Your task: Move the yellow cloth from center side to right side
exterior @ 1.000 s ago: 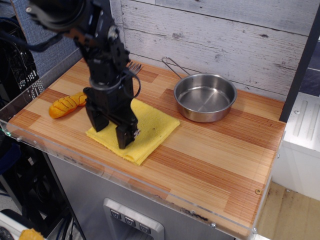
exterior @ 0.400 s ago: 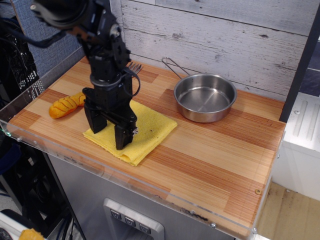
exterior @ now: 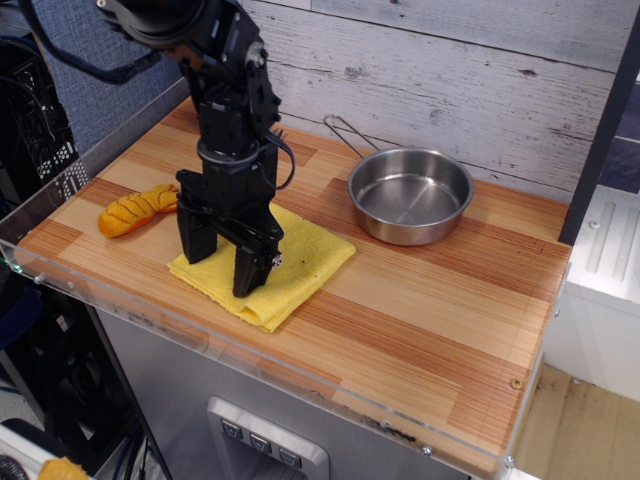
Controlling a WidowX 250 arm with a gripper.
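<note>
Straddling yellow cloth; end effector open | bare wood rightward

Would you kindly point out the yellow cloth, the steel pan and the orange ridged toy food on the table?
Flat bright yellow cloth (exterior: 305, 258): observation image, on its bare right half.
Round stainless steel pan (exterior: 408, 198): observation image, on its inner base.
Orange-yellow ridged toy food (exterior: 133, 209): observation image, on its ridged middle.

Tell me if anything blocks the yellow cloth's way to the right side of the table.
Nothing visible does. The yellow cloth lies under the open gripper, and the wood to its right along the front is bare. The steel pan sits farther back, off a straight slide right.
</note>
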